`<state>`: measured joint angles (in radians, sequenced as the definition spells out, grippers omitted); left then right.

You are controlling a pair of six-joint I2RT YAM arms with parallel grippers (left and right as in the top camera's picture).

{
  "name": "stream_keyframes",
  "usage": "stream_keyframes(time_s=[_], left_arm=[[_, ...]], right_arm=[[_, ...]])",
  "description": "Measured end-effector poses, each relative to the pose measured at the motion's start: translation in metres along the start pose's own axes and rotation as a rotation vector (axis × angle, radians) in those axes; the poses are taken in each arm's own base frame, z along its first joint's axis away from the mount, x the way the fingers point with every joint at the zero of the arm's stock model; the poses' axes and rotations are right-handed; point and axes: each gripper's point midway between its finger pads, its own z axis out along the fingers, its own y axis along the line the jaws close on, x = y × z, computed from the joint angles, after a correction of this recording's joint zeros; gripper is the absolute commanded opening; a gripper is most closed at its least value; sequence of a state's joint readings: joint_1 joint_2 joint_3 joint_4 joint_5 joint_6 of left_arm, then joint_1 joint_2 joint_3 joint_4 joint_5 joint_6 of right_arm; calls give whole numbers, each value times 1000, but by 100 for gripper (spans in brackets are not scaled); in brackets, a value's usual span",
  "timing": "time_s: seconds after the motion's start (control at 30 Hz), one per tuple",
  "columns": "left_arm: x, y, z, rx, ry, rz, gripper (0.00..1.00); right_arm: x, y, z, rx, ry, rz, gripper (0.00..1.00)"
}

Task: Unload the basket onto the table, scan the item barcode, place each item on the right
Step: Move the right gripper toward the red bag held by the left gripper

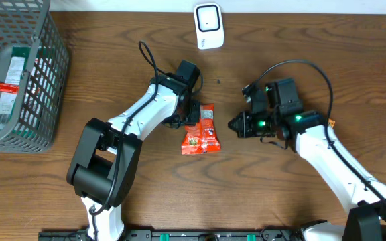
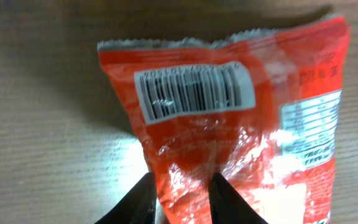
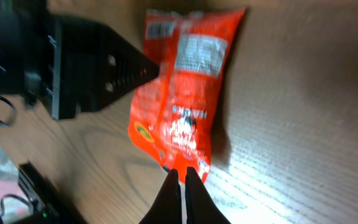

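From overhead, the red snack packet (image 1: 201, 130) is lying flat on the wooden table (image 1: 280, 40), between the two arms. The left gripper (image 1: 190, 119) is sitting at its left edge, and the right gripper (image 1: 236, 125) is hovering just beside its right edge. A white scanner (image 1: 208, 25) is standing at the far edge of the table, and a wire basket (image 1: 52, 60) holding other packs is sitting well apart at the left.

In the left wrist view, the two fingers (image 2: 143, 200) are part open above the crinkled foil. The barcode (image 2: 194, 92) is facing up near the crimped end; its digits are too blurred to read. A white nutrition panel (image 2: 309, 127) is equally illegible.

In the right wrist view, the right fingers (image 3: 174, 186) are pressing together with nothing between them, tips just at the packet's edge. White brand lettering (image 3: 188, 115) is showing, unreadable.

The packet looks light, soft and slippery. An edge pinch clear of the barcode seems safest.
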<state>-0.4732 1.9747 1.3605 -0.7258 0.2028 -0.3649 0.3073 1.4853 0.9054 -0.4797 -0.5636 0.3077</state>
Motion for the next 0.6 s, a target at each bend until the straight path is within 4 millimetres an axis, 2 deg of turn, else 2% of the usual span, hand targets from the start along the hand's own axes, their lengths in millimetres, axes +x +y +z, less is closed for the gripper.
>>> stream_keyframes(time_s=[0.13,0.3,0.4,0.5,0.6], left_arm=[[5,2,0,-9,19,-4,22],[4,3,-5,-10,10,-6,22],[-2,6,-17,-25,-33,-16,25],[-6,7,-30,-35,-70,-28,25],[-7,9,-33,-45,-84,-33,26]], right_arm=[[17,1,10,-3,39,-6,1],[18,11,16,-13,37,-44,2],[18,14,20,6,26,-48,14],[16,20,24,29,5,-74,18],[13,25,29,52,-20,-109,28]])
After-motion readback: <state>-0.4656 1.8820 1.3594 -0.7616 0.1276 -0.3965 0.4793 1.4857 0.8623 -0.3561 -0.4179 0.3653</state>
